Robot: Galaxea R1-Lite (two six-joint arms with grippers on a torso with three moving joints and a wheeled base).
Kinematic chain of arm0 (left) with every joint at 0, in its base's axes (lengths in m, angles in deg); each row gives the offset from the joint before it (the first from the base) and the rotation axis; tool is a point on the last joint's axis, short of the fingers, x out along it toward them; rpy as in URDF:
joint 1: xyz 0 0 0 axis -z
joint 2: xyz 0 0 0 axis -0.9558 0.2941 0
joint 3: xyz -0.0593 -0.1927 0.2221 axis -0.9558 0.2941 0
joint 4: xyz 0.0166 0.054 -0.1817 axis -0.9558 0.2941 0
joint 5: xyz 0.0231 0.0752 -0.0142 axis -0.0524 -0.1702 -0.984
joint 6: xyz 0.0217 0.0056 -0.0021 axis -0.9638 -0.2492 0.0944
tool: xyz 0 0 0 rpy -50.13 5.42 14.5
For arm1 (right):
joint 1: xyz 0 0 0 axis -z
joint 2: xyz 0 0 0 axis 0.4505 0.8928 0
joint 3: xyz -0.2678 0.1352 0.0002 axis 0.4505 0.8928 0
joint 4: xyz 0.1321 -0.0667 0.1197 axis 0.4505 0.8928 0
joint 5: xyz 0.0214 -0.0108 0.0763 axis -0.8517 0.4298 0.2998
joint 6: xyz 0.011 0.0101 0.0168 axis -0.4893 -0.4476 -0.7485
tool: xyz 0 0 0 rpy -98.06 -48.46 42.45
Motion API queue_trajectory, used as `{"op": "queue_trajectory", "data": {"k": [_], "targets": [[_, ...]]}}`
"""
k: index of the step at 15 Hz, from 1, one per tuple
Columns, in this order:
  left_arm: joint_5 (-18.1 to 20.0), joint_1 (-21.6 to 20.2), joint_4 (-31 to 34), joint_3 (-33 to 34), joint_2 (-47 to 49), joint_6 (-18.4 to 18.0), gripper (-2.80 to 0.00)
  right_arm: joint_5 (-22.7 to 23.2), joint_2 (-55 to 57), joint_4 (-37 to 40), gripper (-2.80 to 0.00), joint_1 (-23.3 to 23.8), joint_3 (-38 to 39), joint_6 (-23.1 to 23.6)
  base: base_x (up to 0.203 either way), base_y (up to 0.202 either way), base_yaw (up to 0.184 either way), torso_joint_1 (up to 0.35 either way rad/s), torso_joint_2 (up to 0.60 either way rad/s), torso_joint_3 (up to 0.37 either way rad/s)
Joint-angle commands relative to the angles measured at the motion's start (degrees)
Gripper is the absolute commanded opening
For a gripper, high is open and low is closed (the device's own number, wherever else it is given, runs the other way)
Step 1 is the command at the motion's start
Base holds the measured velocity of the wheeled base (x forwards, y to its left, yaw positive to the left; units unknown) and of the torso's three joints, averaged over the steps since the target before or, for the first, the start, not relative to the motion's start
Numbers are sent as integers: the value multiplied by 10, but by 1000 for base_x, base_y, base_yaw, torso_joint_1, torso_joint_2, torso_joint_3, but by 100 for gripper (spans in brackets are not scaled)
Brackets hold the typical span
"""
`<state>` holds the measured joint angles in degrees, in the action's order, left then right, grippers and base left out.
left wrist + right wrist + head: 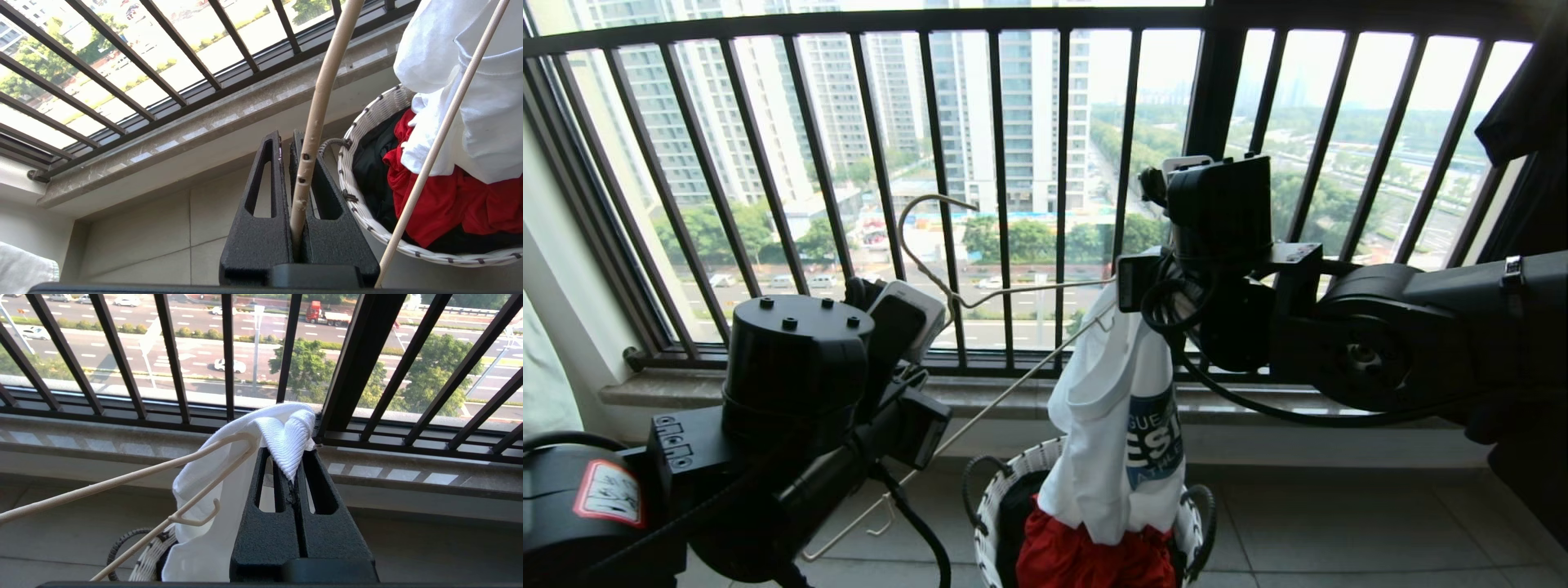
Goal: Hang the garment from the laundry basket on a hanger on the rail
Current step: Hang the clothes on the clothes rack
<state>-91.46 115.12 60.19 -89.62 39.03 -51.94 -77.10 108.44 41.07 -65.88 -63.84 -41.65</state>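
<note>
Above the laundry basket [988,498], the right claw [295,473] pinches the garment [1107,433] collar; the left claw [286,163] clamps the hanger [947,286]. Threading is under way. Next, seat the far hanger shoulder inside the collar.

T-shirt [1107,425] hem is disappearing behind red cloth [1086,559] in laundry basket [990,506]; chest lettering is folding out of sight. Basket's near rim is running off frame. Black garment [1523,106] is being cropped far right.

Right gripper [295,473] clamped on T-shirt [229,490] collar; hanger [163,473] end outside shirt; basket [151,557] below.
</note>
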Motion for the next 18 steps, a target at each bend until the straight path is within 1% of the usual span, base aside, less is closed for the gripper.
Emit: {"op": "queue_trajectory", "data": {"k": [1, 3, 5, 7, 9, 12, 14, 17, 18], "targets": [[1, 13, -1, 8, 1, -1, -280, -2, 1, -2, -280, 0, -1, -1, 0, 0, 0, 0, 0, 0], [9, 32, -1, 16, 6, 1, -280, -2, 1, -2, -280, 0, -1, -2, 0, 0, 0, 0, 0, 0], [26, 54, 8, 23, 9, 6, -280, 0, 1, -2, -280, 0, -2, -3, 0, 0, 0, 0, 0, 0], [32, 64, 10, 25, 9, 12, -280, 0, 3, -3, -280, -2, -5, -9, 0, 0, 0, 0, 0, 0], [37, 71, 11, 26, 7, 15, -280, 0, 10, -1, -280, -3, -21, -37, 0, 0, 0, 0, 0, 0], [37, 84, 10, 25, 8, 26, -280, -3, 22, 9, -280, -8, -49, -87, 0, 0, 0, 0, 0, 0], [36, 85, 5, 22, 3, 32, -280, -4, 28, 58, -280, -16, -80, -143, 0, 0, 0, 0, 0, 0], [36, 84, 3, 13, -12, 34, -280, -3, 43, 161, -280, -19, -142, -235, 0, 0, 0, 0, 0, 0], [36, 83, 3, 11, -14, 40, -280, -3, 46, 188, -280, -19, -161, -259, 0, 0, 0, 0, 0, 0]]}}
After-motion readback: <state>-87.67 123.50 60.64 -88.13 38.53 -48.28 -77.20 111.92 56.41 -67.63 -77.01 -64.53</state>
